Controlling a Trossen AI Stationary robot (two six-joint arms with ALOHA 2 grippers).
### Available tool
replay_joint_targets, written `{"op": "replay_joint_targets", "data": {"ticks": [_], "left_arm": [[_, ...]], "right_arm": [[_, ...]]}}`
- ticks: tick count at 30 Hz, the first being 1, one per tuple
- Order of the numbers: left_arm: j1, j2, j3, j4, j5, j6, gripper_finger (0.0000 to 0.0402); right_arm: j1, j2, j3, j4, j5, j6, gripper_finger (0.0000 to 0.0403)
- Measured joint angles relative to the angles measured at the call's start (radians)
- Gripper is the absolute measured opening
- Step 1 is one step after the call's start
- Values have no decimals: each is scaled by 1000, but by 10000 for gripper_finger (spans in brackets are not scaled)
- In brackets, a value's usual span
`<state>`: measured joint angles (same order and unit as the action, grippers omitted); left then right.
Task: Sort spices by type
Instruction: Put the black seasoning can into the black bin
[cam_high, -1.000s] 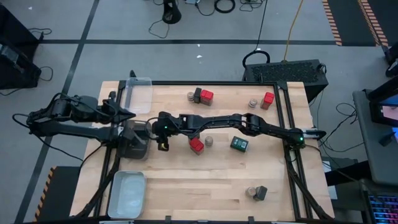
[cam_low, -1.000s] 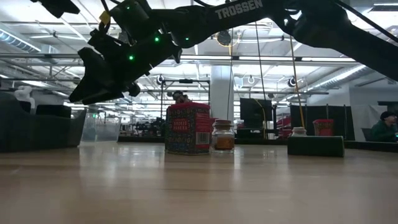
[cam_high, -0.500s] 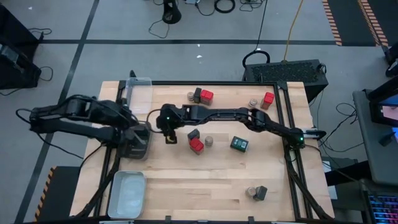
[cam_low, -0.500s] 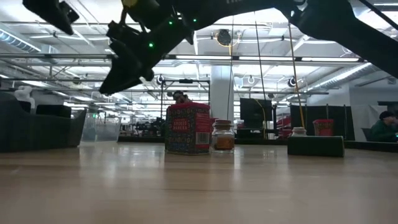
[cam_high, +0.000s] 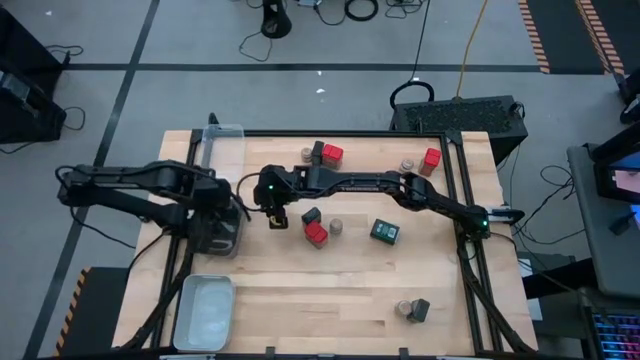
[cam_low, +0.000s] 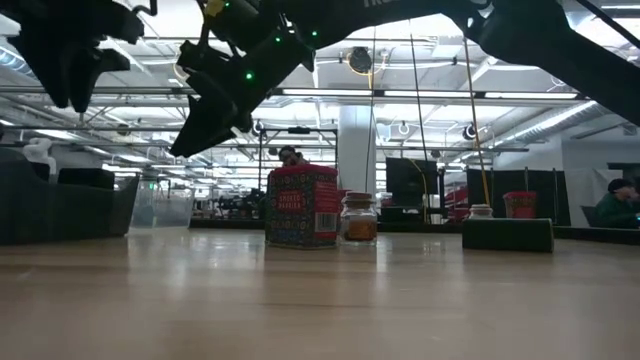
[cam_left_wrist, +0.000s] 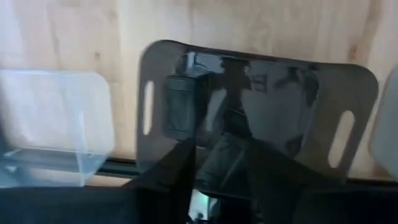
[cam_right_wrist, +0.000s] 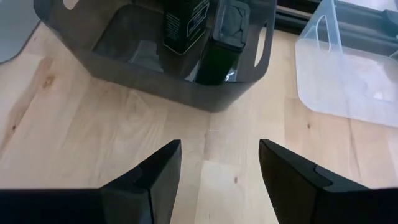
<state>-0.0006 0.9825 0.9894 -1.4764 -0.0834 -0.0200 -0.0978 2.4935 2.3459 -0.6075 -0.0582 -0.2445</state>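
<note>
The spices stand in small groups: a red tin (cam_high: 317, 234), a dark tin (cam_high: 311, 216) and a jar (cam_high: 337, 227) mid-table, a dark green tin (cam_high: 385, 231) to their right, others along the far edge and near right. Two dark tins (cam_right_wrist: 186, 22) (cam_right_wrist: 224, 43) stand inside the dark tray (cam_high: 212, 247). My left gripper (cam_high: 224, 222) hangs above that tray, pointing down, fingers apart, well over its rim in the low view (cam_low: 70, 95). My right gripper (cam_right_wrist: 219, 155) is open and empty, raised just right of the tray (cam_high: 274, 218).
A clear tray (cam_high: 222, 145) lies at the far left corner and a pale tray (cam_high: 205, 310) at the near left. The right arm stretches across the table's middle above the spices. Bare wood shows along the near middle of the table (cam_high: 320, 300).
My left arm has tipped until its gripper points down, and has sunk over the dark tray. My right gripper has risen and drawn a little toward the far edge, away from the tray.
</note>
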Motion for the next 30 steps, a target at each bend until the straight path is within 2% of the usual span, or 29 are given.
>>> {"op": "replay_joint_targets", "data": {"ticks": [6,10,15,21,27,30], "left_arm": [[0,36,-45,-88,98,26,200],[0,58,-67,-80,97,37,203],[0,114,-67,-88,24,120,203],[-2,161,-68,-78,21,160,203],[1,73,-68,-26,23,126,203],[1,1,-68,-17,22,93,203]], "right_arm": [[0,0,0,-5,3,-4,199],[1,0,0,-1,3,-12,199],[0,0,0,-2,3,-15,199],[-4,0,0,-42,4,-42,199],[-55,0,0,-66,-6,-33,193],[-85,-6,0,-99,-67,-26,185]]}}
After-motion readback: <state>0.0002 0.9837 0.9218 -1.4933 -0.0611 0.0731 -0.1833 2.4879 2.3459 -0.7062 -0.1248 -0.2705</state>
